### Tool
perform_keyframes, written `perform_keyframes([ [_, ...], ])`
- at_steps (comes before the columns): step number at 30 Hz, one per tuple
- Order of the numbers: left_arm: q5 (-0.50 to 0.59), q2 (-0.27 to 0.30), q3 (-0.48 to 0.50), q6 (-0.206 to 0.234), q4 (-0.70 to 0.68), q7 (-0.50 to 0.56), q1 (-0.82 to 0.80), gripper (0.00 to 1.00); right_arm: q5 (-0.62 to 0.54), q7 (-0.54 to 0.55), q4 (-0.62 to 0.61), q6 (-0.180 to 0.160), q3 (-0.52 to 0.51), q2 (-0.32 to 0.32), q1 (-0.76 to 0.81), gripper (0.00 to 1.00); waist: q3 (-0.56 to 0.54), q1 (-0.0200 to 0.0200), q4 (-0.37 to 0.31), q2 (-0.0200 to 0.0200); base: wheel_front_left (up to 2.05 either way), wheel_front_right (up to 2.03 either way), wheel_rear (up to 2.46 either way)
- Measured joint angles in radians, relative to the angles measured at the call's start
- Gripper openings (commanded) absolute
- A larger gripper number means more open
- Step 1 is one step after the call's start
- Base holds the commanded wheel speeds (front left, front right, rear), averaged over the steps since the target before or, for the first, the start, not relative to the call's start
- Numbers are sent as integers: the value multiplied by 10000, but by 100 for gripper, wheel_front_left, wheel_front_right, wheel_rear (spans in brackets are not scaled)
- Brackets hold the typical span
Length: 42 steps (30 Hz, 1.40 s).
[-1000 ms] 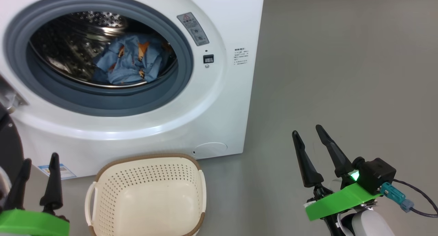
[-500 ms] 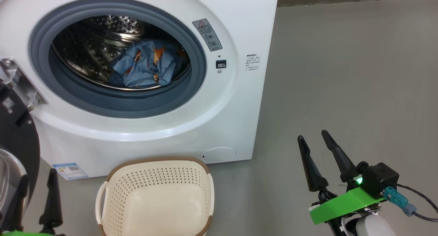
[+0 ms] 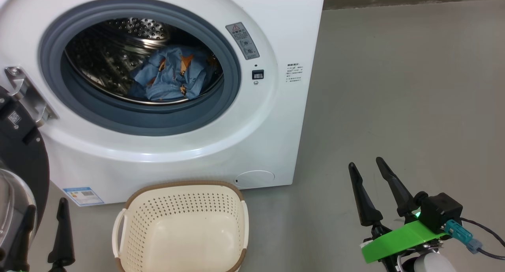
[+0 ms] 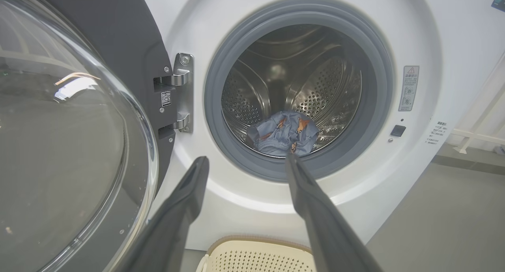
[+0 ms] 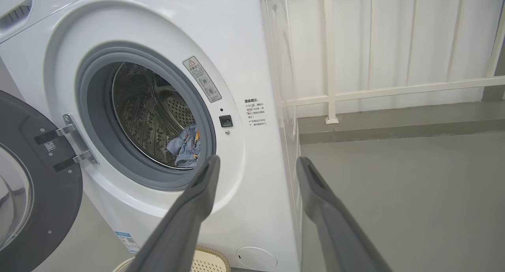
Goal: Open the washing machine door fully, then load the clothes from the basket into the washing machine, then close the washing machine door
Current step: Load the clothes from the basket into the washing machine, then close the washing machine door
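The white washing machine [image 3: 252,138] stands with its round black door [image 3: 21,161] swung open to the left on a metal hinge [image 3: 27,96]. Light blue clothes with orange-brown faces [image 3: 173,75] lie inside the steel drum [image 4: 284,136]. The cream basket [image 3: 181,228] sits empty on the floor in front of the machine. My left gripper [image 3: 43,220] is open at the lower left, next to the door's glass bowl [image 4: 67,146]. My right gripper [image 3: 367,165] is open over bare floor to the right of the machine. The beige cloth is out of view.
Grey floor [image 3: 394,86] stretches to the right of the machine. A white railing [image 5: 371,90] runs behind it along a low kerb. A blue label sticker [image 3: 83,196] marks the machine's lower left corner.
The head camera has shifted, so the machine and basket sit further right and lower in view. The clothes in the drum and the basket have stayed put. Both grippers stay open.
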Motion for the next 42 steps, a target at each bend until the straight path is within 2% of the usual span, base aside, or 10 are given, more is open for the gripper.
perform_keyframes([
  [42,621,13,184,79,4,0,67,100,-4,0,82,0,-10,0,-1,100,-42,0,27,0,-1,1,0],
])
